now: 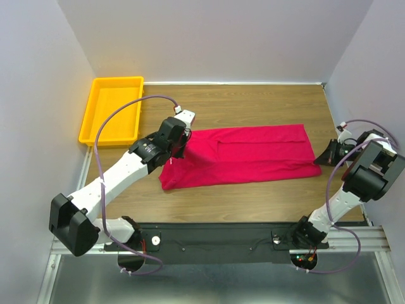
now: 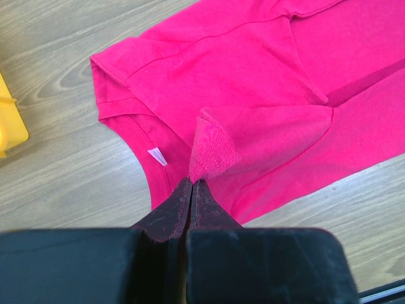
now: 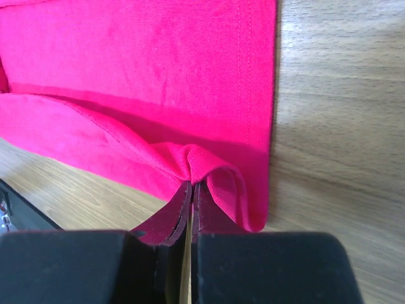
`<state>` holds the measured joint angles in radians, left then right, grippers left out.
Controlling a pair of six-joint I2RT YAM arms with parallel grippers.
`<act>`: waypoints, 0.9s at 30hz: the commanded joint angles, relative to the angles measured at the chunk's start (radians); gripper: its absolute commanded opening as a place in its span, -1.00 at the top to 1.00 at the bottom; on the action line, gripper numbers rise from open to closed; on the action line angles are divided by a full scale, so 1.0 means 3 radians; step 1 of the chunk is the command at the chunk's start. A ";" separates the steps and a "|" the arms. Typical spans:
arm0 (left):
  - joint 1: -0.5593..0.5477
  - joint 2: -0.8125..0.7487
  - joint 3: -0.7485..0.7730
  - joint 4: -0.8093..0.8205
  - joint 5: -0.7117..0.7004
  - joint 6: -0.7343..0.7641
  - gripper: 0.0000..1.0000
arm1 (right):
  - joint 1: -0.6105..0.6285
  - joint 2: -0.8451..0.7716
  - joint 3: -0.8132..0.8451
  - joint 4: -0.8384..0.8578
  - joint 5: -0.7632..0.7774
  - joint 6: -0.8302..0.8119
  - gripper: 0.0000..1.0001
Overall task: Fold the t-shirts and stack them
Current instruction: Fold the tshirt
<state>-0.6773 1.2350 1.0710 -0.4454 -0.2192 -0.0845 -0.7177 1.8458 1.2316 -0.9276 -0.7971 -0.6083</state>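
Observation:
The crimson-red t-shirt point(image 1: 247, 155) lies across the middle of the wooden table, folded lengthwise into a long band. Its small white neck label point(image 2: 157, 156) shows by the collar in the left wrist view. My left gripper point(image 1: 176, 154) is shut on a pinch of the t-shirt point(image 2: 253, 95) at its left, collar end, and the fabric rises in a peak at the fingertips point(image 2: 192, 182). My right gripper point(image 1: 324, 159) is shut on the t-shirt point(image 3: 139, 82) at its right, hem end, near the front corner, where the cloth puckers at the fingertips point(image 3: 191, 183).
A yellow plastic tray point(image 1: 96, 123) stands at the back left of the table, close to the left arm; its corner shows in the left wrist view point(image 2: 9, 126). White walls enclose the table on three sides. The arms' black base rail point(image 1: 215, 244) runs along the near edge.

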 commanded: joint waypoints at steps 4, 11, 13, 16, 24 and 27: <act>0.0033 0.0005 -0.0052 0.0150 -0.0088 0.0077 1.00 | 0.0045 0.0096 0.0190 0.0147 -0.0007 0.0110 0.96; 0.0044 0.0015 -0.0047 0.0165 -0.0077 0.0087 1.00 | 0.0091 0.0183 0.0256 0.0203 0.0024 0.0192 0.94; 0.0044 0.0025 -0.0057 0.0165 -0.0072 0.0087 1.00 | 0.0112 0.0208 0.0266 0.0228 0.0029 0.0222 0.92; 0.0049 0.0030 -0.0057 0.0176 -0.0067 0.0087 1.00 | 0.0143 0.0239 0.0282 0.0254 0.0034 0.0253 0.90; 0.0064 0.0040 -0.0078 0.0201 -0.0062 0.0108 1.00 | 0.0209 0.0265 0.0297 0.0310 0.0064 0.0335 0.89; 0.0074 0.0056 -0.0083 0.0216 -0.0062 0.0118 1.00 | 0.0214 0.0260 0.0307 0.0315 0.0075 0.0345 0.89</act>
<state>-0.6651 1.2484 1.0565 -0.4198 -0.2188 -0.0673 -0.6594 1.9255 1.2804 -0.8597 -0.7757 -0.5182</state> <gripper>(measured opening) 0.066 0.057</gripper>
